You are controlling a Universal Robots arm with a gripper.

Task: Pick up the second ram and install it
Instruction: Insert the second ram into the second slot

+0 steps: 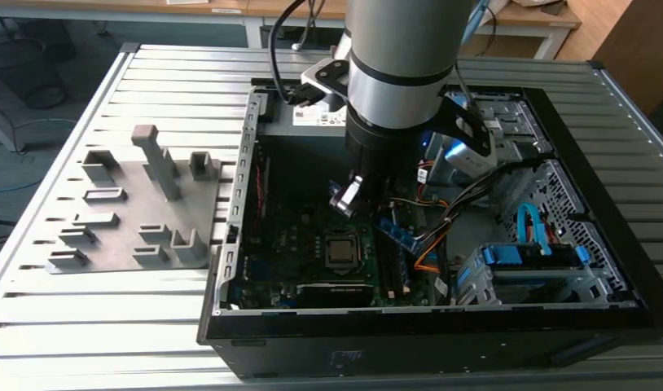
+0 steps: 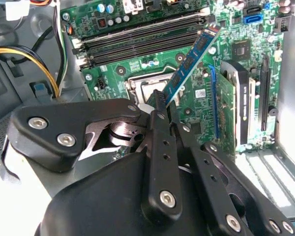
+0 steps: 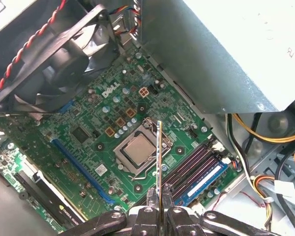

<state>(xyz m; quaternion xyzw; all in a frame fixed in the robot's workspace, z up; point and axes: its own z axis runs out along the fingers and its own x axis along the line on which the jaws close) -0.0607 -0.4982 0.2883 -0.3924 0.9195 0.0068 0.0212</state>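
Second ram (image 2: 189,61): slim blue-green strip with black chips. Judged light, stiff and fragile at the contacts, so best taken by its bare end or edges. The pincer (image 2: 162,105) is clamped on one end, holding it tilted over the motherboard (image 3: 88,128) beside the memory slots (image 3: 194,162), inside the open case (image 1: 244,163) on the worktop (image 1: 169,90).
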